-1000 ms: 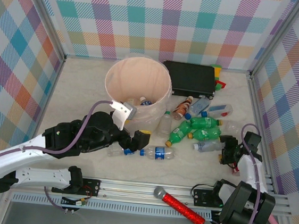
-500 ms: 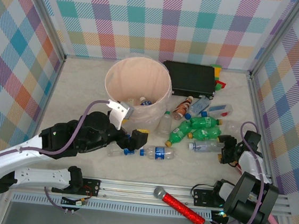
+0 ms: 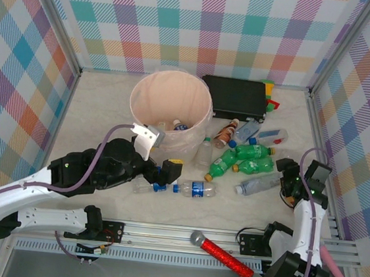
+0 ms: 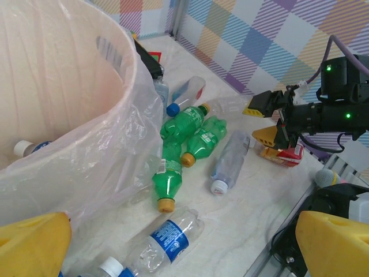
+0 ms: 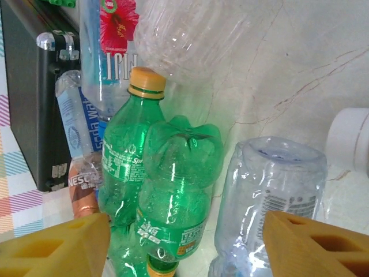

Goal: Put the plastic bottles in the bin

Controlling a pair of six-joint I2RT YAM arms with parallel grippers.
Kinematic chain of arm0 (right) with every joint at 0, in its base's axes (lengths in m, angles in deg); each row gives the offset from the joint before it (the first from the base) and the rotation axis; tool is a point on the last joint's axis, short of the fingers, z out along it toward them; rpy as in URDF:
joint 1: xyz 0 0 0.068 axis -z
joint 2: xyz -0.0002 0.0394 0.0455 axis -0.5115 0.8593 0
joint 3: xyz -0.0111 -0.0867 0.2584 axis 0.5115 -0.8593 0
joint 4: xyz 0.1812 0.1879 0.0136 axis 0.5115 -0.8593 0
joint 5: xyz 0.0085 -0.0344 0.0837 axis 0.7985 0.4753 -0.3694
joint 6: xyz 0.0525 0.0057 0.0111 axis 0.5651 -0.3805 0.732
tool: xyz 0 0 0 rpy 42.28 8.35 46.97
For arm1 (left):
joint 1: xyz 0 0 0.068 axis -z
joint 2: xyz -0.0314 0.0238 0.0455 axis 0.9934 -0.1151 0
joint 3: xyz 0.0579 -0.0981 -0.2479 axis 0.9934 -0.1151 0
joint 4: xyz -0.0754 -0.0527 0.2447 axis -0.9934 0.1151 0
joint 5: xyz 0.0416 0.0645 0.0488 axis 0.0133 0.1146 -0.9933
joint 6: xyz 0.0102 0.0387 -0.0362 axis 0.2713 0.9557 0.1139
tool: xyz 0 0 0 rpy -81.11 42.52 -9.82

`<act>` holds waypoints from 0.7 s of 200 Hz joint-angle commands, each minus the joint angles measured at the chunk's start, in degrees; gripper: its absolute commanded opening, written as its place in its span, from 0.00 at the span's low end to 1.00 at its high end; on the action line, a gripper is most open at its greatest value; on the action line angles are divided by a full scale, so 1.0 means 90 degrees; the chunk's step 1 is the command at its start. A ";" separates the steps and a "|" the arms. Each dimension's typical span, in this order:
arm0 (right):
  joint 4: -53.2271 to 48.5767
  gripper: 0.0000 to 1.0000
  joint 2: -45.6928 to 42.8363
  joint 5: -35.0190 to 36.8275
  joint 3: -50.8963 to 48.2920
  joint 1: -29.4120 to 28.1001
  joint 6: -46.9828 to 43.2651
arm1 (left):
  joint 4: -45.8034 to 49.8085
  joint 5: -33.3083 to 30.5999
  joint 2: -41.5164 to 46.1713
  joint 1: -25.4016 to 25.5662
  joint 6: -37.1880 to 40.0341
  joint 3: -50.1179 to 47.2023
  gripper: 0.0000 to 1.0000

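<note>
Green bottles (image 3: 256,151) lie right of the bin (image 3: 169,97); left gripper (image 4: 184,225) and right gripper (image 5: 185,224) both spread wide, holding nothing.

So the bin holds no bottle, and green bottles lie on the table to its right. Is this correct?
Not fully. The bin holds at least one bottle, white-capped, seen in the top external view. Green bottles do lie on the table to its right.

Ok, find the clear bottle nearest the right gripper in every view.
Top external: clear bottle lying right of centre, just left of the right gripper.
Left wrist: mid-right, white cap nearest the camera.
Right wrist: lower right, base toward the camera.
Shared landmark: green bottles alongside it.
</note>
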 commanded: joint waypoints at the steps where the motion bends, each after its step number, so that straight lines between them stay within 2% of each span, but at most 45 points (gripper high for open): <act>1: -0.0357 0.75 0.0299 -0.0101 0.0093 0.0020 -0.0057 | 0.0130 -0.0163 0.0195 0.0054 0.0113 0.0100 1.00; 42: -0.0264 0.75 0.0662 -0.0109 -0.0018 -0.0071 -0.0050 | 0.0157 -0.0197 0.0274 0.0060 0.0109 0.0054 1.00; 140: 0.0078 0.76 0.1588 0.0205 -0.0336 -0.0821 -0.0126 | 0.0151 -0.0281 0.0459 0.0055 0.0122 -0.0099 1.00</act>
